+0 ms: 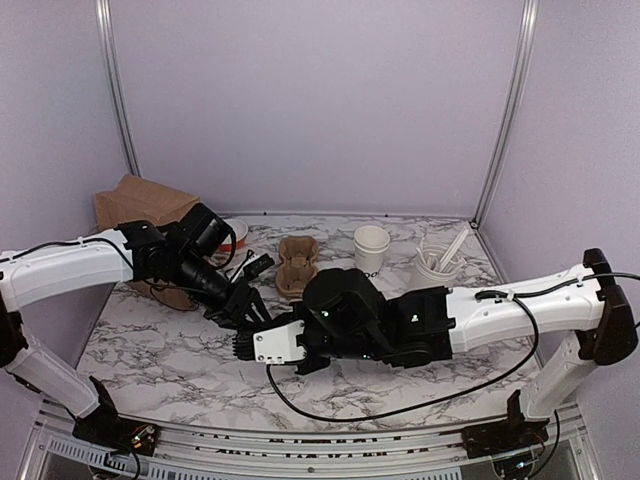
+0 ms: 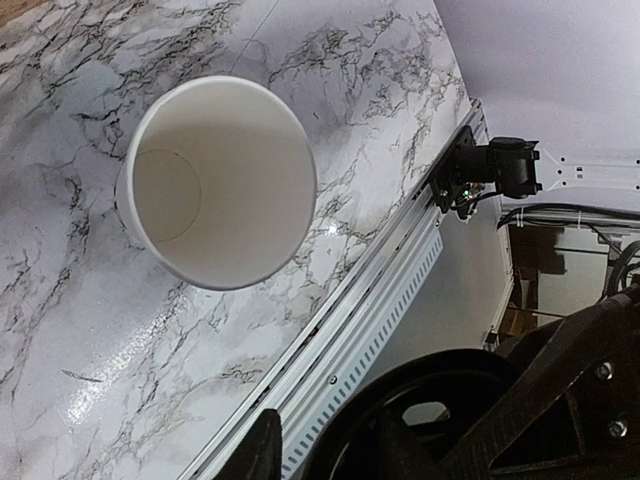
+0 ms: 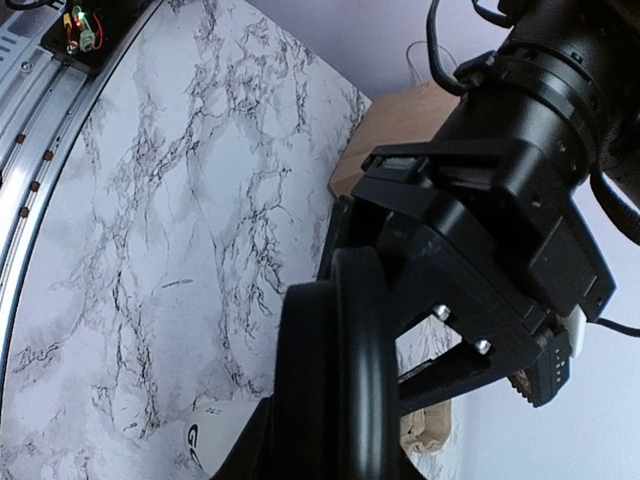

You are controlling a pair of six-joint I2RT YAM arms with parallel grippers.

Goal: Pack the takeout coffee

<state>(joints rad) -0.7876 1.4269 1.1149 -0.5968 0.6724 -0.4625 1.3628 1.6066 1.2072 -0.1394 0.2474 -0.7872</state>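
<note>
Nearest, close to the front rail point(image 2: 370, 310), the takeout coffee cup point(image 2: 215, 180) seems to stand upright on the marble bench point(image 2: 100, 380). Its mouth is open and it looks empty inside. Its black lid point(image 3: 335, 370) hangs on edge just above and beside it, between the right claw point(image 1: 262, 345) and the left claw point(image 1: 248, 312), which meet there. I cannot tell from these views which claw bears the lid.

The step looks like capping the cup. One claw should have a sure bite on the rim before the other lets go. Then the lid should be turned flat, centred over the mouth and pressed evenly, because so light a cup tips easily. Farther back wait the cardboard carrier point(image 1: 298, 265) and the brown bag point(image 1: 140, 205).
</note>
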